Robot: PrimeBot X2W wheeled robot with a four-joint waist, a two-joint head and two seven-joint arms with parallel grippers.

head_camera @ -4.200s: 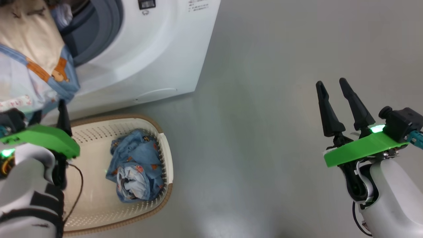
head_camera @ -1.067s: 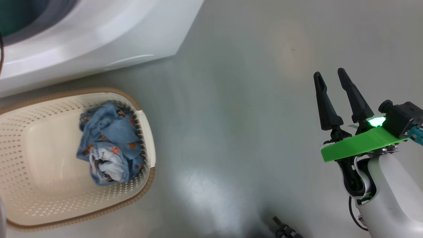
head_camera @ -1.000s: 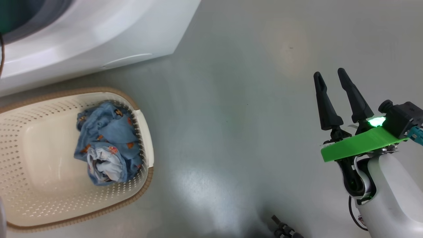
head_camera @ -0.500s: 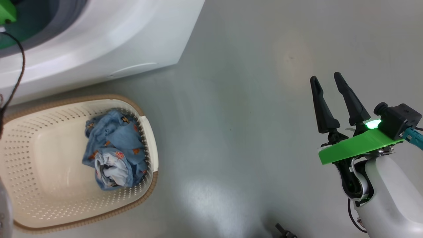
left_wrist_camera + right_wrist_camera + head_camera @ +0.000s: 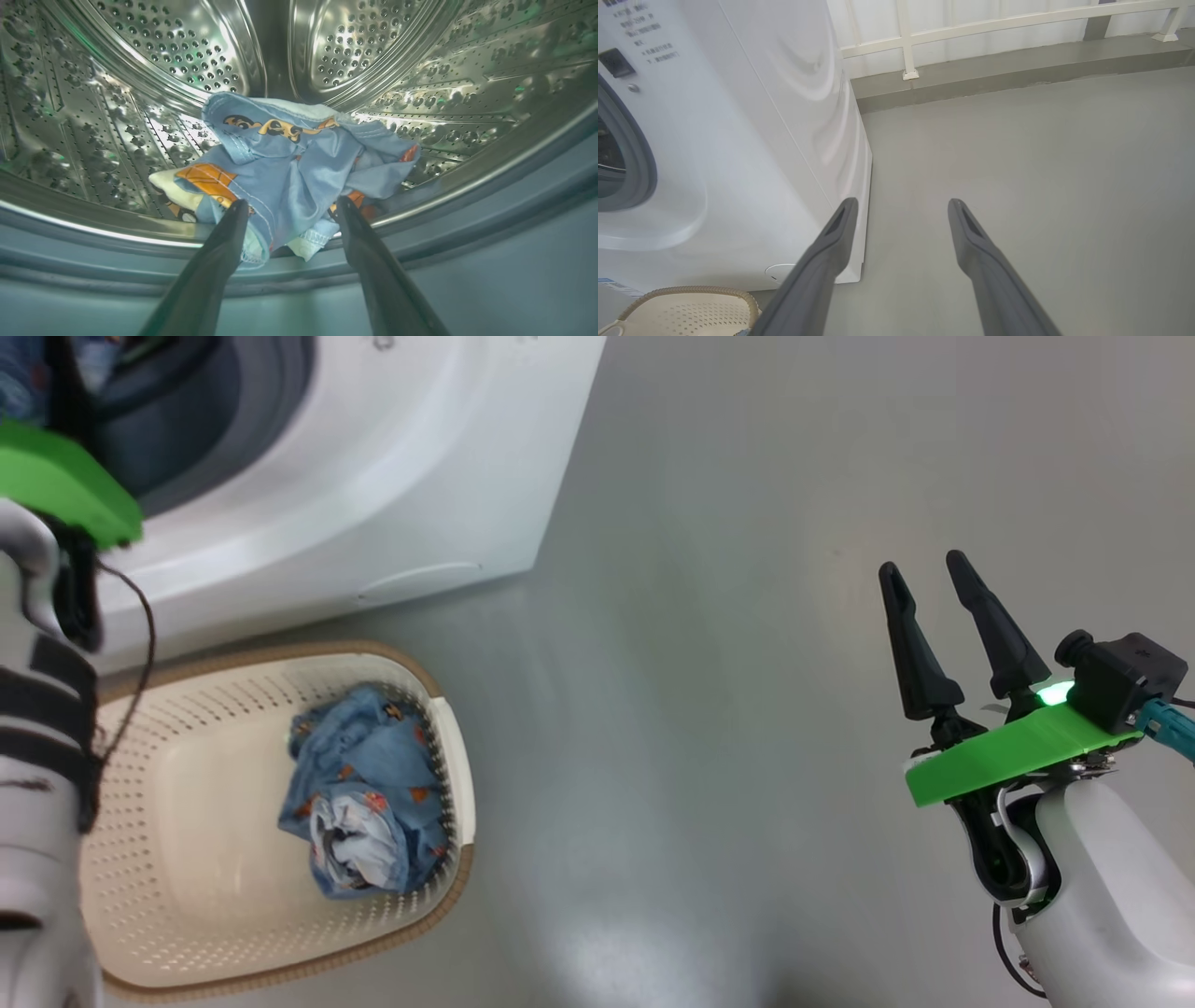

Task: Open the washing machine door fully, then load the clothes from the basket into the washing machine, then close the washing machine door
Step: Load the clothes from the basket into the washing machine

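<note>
My left gripper [image 5: 292,203]: jaws wide, empty, at the drum [image 5: 187,51] mouth; cartoon-print garment [image 5: 289,158]: on drum lip, hem overhanging; risk: hem snags my finger as I back out, falls out; blue garment [image 5: 369,775]: in basket [image 5: 187,924]

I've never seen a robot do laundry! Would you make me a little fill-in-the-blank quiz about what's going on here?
The garment with the orange cartoon print lies inside the steel ___.
The blue garment lies in the cream ___.
The left gripper has its fingers wide ___, gripping nothing.
The right gripper hovers above the bare grey ___.
Missing words: drum, basket, open, floor.
</note>
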